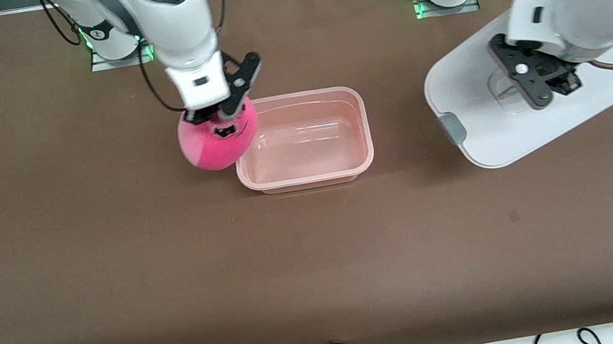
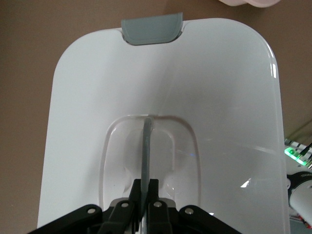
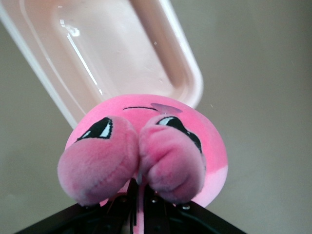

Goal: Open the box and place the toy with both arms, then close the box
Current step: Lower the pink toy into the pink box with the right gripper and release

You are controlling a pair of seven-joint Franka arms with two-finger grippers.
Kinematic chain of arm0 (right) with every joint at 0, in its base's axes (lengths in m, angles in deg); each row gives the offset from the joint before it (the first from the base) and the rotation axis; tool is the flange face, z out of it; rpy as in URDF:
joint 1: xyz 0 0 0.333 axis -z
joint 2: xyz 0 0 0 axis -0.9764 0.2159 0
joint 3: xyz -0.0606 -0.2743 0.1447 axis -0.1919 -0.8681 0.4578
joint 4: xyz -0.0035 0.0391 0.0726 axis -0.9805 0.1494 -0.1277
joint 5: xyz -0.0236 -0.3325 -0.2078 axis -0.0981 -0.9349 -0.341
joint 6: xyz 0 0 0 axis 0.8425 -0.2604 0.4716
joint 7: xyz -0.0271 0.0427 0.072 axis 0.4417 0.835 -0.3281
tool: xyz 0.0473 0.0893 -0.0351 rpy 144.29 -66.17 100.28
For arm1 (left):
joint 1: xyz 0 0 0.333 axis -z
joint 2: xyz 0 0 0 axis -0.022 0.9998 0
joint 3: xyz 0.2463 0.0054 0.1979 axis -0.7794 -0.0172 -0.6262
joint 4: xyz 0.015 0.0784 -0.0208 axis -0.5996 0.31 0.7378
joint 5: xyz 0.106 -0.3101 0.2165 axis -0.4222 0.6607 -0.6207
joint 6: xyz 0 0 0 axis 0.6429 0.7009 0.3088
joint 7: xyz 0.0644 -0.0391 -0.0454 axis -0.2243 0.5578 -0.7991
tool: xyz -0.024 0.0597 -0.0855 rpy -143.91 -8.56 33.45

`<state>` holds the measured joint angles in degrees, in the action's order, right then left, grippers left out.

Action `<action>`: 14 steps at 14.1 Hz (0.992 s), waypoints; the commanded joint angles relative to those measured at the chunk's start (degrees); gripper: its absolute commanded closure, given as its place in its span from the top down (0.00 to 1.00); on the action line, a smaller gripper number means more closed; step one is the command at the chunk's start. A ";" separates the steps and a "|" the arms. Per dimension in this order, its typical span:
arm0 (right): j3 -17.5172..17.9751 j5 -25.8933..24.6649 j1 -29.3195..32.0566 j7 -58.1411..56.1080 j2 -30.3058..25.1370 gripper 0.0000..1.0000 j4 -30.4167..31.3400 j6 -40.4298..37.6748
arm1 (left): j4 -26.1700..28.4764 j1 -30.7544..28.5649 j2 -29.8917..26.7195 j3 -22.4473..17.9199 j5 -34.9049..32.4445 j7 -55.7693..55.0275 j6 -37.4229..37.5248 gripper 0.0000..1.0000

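Already the rounded-rectangular translucent pink plastic tub (image 1: 304,141) stands open and empty on the brown tabletop (image 1: 108,263), so the opening step looks done. Its white lid with a grey side clip and clear recessed handle (image 1: 487,121) is held toward the left arm's end of the tabletop, well apart from the tub; the left pincer (image 2: 144,195) is closed on the thin upright rib of that handle. The right pincer (image 1: 224,114) is clamped on the rounded hot-pink plush toy with a sleepy dark-eyed face (image 1: 219,140), which hangs over the tub's rim at the right arm's end, not yet inside.

Placing the toy and closing the lid remain, by my judgement. The toy must clear that near rim; the tub's hollow is wide and unobstructed, and bare tabletop lies between tub and lid.
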<state>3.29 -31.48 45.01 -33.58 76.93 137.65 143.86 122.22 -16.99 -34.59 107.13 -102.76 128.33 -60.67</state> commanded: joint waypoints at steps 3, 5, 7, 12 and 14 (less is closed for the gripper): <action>-0.82 -5.15 -8.25 -0.29 11.73 0.00 -14.61 -6.36 | -0.17 -5.30 2.17 0.75 -0.61 13.47 -4.12 0.00; -0.91 -5.41 -8.96 -0.11 13.94 0.00 -15.78 -5.94 | -0.17 -6.62 2.52 0.84 -0.34 14.09 -4.21 0.00; -0.91 -6.81 -8.96 -0.11 15.79 0.00 -15.87 -5.06 | -0.17 -6.36 2.53 0.93 -0.35 14.09 -4.21 0.00; -1.00 -7.44 -8.96 0.07 20.80 0.00 -15.87 0.29 | -0.17 -6.44 2.88 0.93 0.35 13.92 -4.12 0.00; -1.09 -8.49 -9.05 0.50 23.08 0.00 -15.87 2.67 | -0.17 -6.62 2.88 0.93 1.06 13.74 -4.12 0.00</action>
<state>2.67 -38.08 36.80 -33.46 97.11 124.02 145.39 122.28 -22.94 -31.70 107.52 -102.56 140.99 -64.62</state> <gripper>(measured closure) 0.930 0.925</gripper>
